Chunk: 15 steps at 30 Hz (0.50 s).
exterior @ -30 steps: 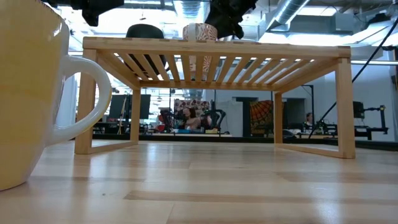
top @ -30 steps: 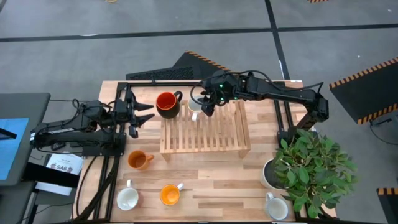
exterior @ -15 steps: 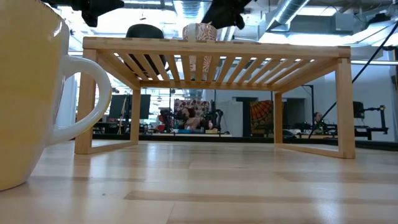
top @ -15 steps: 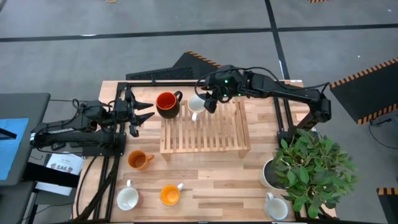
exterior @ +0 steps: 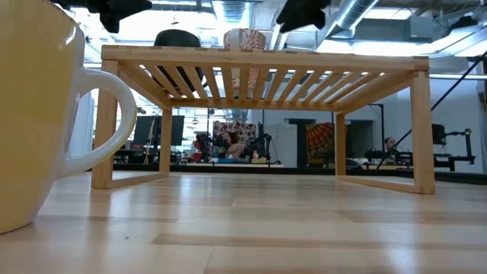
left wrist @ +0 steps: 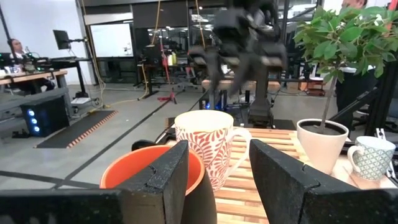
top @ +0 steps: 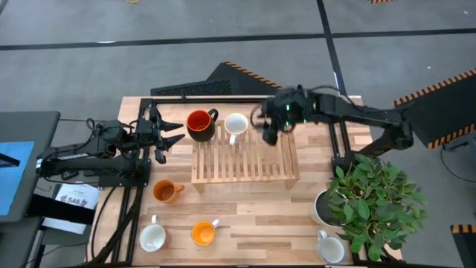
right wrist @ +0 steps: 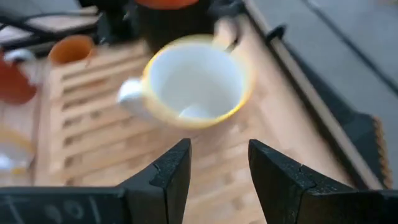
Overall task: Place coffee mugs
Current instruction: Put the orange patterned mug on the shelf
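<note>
Two coffee mugs stand on the far end of the wooden slatted rack [top: 245, 158]. One is dark with a red inside [top: 198, 123]; the other is white with a leaf pattern [top: 236, 124] [left wrist: 208, 146]. My right gripper [top: 268, 132] hangs open above the rack, just right of the white mug [right wrist: 196, 81], with nothing between its fingers. My left gripper [top: 181, 133] waits open at the rack's left end, level with the dark mug [left wrist: 149, 171] and pointing at it. Other mugs stand on the table: orange [top: 167, 191], white [top: 152, 238], orange [top: 202, 233] and white [top: 331, 247].
A potted plant [top: 372, 201] in a white pot [top: 321, 210] fills the table's right side. In the low view, a big pale mug [exterior: 38, 114] stands close at the near left. Bare tabletop lies between the rack and the near mugs.
My right gripper has drawn back from the white patterned mug toward the table's right edge and risen a little. Its fingers have stayed open. The mug stays upright on the rack where it stood.
</note>
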Motion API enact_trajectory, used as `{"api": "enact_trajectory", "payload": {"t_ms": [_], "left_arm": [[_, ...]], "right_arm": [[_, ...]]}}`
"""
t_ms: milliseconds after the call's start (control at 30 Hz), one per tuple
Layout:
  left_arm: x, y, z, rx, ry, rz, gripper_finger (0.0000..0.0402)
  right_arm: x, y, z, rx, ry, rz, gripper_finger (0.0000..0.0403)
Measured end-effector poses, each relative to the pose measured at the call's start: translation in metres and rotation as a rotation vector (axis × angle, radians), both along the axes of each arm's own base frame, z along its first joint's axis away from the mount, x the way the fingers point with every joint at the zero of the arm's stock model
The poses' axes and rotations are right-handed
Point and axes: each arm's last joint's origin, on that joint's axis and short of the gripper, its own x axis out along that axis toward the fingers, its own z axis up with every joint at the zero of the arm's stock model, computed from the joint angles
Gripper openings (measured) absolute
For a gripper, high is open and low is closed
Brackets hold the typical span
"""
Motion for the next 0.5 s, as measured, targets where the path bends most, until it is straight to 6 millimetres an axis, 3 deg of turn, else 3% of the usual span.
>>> {"api": "enact_trajectory", "payload": {"t_ms": [200, 333, 500], "left_arm": [[0.0, 0.0, 0.0, 0.006, 0.002, 0.001, 0.0158], [0.0, 0.0, 0.0, 0.008, 0.003, 0.001, 0.0158], [0.0, 0.0, 0.0, 0.0, 0.003, -0.001, 0.0158]], "right_arm": [[0.0, 0.027, -0.051, 0.024, -0.087, -0.02, 0.0187], [0.011, 0.035, -0.067, 0.049, -0.178, -0.012, 0.0173], [0.024, 0.04, -0.081, 0.015, -0.152, -0.048, 0.0129]]}}
